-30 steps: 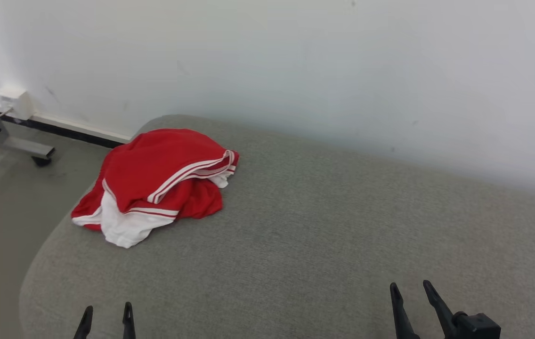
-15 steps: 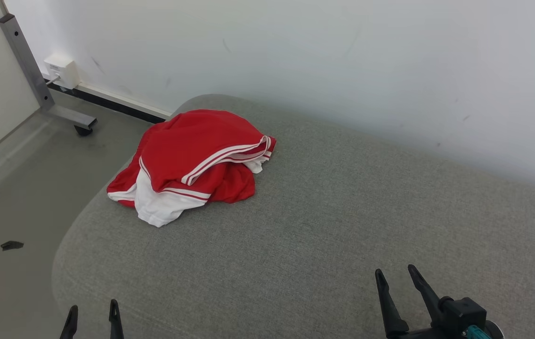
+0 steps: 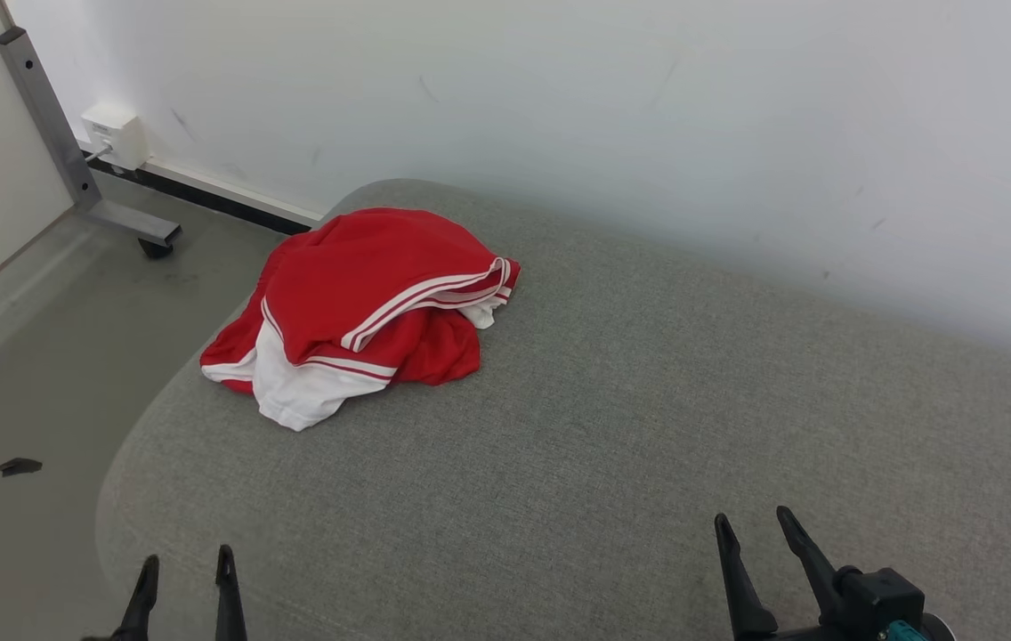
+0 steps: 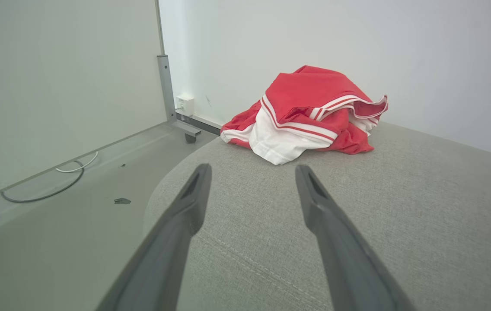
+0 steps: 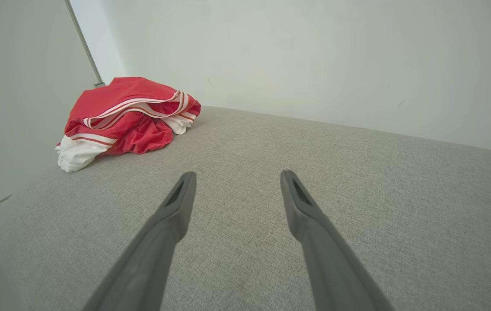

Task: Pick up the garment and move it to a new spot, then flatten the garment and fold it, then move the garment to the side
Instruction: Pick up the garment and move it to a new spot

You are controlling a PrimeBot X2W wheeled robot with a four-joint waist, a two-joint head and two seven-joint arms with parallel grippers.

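A crumpled red garment (image 3: 363, 303) with white panels and stripes lies in a heap at the far left corner of the grey upholstered surface (image 3: 612, 427). The same garment (image 4: 306, 116) sits ahead of my left fingers, and from the right wrist the garment (image 5: 124, 116) lies off to the upper left. At the head view's bottom left, my left gripper (image 3: 186, 561) hovers over the near edge, open and empty. My right gripper (image 3: 753, 522) is open at the lower right, far from the cloth.
A white wall (image 3: 559, 107) backs the grey surface. To the left is bare floor (image 3: 34, 356) with a metal frame leg on a caster (image 3: 127, 223), a white wall box (image 3: 116, 133), a small dark scrap (image 3: 19, 466) and a loose cable (image 4: 51, 185).
The head camera shifted, so the garment now sits further right and higher than a second ago. Both grippers stay open; the garment itself has not moved.
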